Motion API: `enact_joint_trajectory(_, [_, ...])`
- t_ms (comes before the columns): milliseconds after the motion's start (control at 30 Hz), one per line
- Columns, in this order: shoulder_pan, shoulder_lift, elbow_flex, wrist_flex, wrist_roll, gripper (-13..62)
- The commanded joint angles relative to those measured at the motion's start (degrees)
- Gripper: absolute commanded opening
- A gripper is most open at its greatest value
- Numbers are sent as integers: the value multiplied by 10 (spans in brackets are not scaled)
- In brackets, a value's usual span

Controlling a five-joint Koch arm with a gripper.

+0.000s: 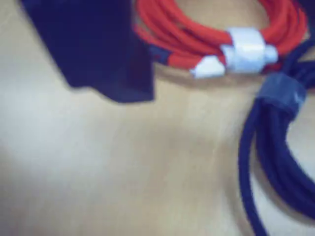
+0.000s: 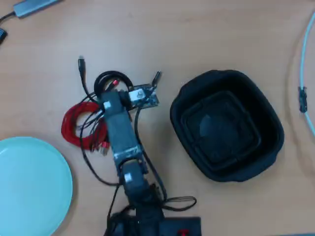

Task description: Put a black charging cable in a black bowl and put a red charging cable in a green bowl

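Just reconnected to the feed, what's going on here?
The arm is reaching over the two coiled cables on the table. The red charging cable and black charging cable lie side by side, neither lifted. The black bowl and green bowl are both empty. The pincer is mostly hidden, so whether it is open or closed is unclear, but it is empty.

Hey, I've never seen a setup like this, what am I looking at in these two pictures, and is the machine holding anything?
This is a small hobby robot arm on a wooden table. One picture looks straight down from above. The other is blurry and comes from a camera on the arm's wrist, close to the tabletop. On the table lie a red charging cable, coiled with a white tie, and a black charging cable, close beside it. A green bowl sits at the overhead view's lower left, a big black bowl at its right; both look empty. The end effector hangs over the cables, but it grips nothing.
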Motion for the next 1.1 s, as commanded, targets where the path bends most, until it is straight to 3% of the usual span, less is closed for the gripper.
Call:
enact_joint_trajectory(0, [12,-33,-71,18,-5,485])
enact_joint_trajectory(433, [24,-118,-136,39,2,497])
enact_joint_trajectory(1067, [-41,-161,-139,40,243,497])
